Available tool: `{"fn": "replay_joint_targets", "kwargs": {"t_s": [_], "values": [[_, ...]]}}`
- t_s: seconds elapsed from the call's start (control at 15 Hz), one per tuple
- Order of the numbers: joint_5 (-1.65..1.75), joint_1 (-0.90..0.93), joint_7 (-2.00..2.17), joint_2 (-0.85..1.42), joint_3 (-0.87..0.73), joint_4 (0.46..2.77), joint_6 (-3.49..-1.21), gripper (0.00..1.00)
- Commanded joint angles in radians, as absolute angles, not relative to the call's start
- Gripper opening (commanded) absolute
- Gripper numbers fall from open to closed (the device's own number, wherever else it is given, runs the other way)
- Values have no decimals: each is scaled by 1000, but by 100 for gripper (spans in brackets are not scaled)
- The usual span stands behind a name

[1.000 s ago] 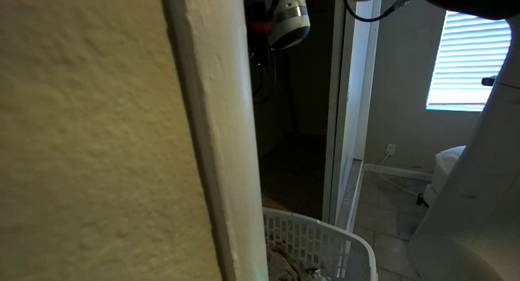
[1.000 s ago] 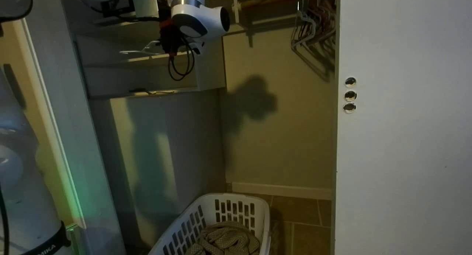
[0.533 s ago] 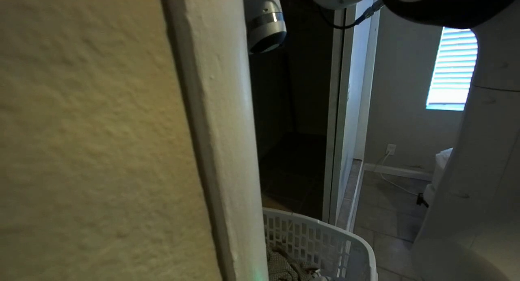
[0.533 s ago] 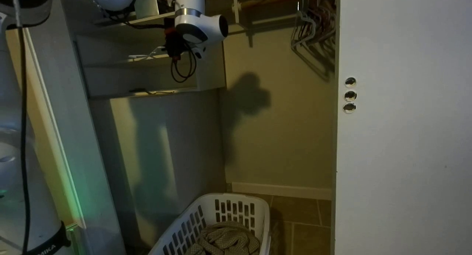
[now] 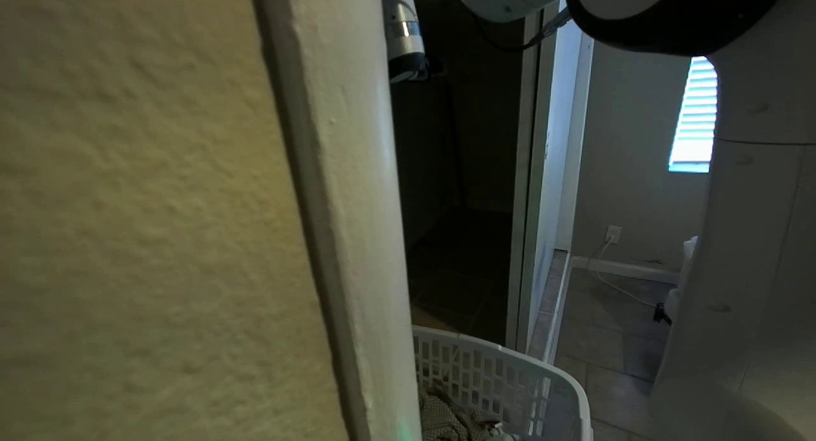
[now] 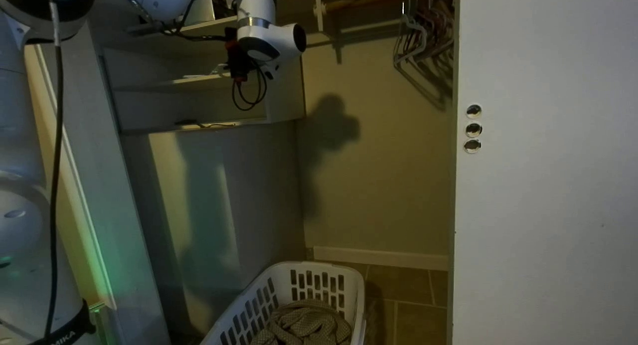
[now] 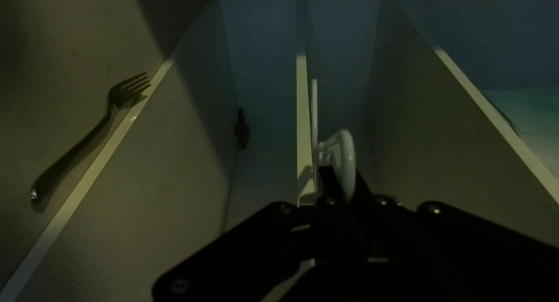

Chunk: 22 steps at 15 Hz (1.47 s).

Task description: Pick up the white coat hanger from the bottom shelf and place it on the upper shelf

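The white coat hanger (image 7: 347,160) shows in the wrist view with its rounded bar between my black fingers (image 7: 341,186), which are shut on it. A thinner part of it runs close along the pale edge of the upper shelf (image 7: 302,101); I cannot tell whether it touches. In an exterior view, bits of the hanger (image 6: 218,69) show just above the upper shelf (image 6: 175,83), left of my wrist, which hides the fingers and the rest of the hanger. The bottom shelf (image 6: 199,127) is below it, with a small dark item (image 6: 187,121) on it.
A metal fork (image 7: 83,147) lies against a pale edge in the wrist view, and a dark object (image 7: 241,129) sits deeper in. A box (image 6: 199,11) stands on the top shelf. A laundry basket (image 6: 359,285) stands below. Other hangers (image 6: 418,41) hang beside the white door (image 6: 543,185).
In an exterior view, my wrist and the held hanger have moved across at the same height, closer to the upper shelf. More of the hanger is hidden behind the wrist.
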State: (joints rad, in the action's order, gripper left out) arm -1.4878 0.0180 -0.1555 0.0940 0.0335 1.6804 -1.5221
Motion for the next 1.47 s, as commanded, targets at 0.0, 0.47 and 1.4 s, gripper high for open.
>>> {"fn": "replay_joint_targets", "kwargs": {"t_s": [0.0,0.47,1.4], "values": [[-1505,36,-115,125,42,1631,-1584,2],[-1482,39,-103,111,45,1649,-1615,52],[-1357,-23,-233,-170,-28,1919,-1670,100]]}}
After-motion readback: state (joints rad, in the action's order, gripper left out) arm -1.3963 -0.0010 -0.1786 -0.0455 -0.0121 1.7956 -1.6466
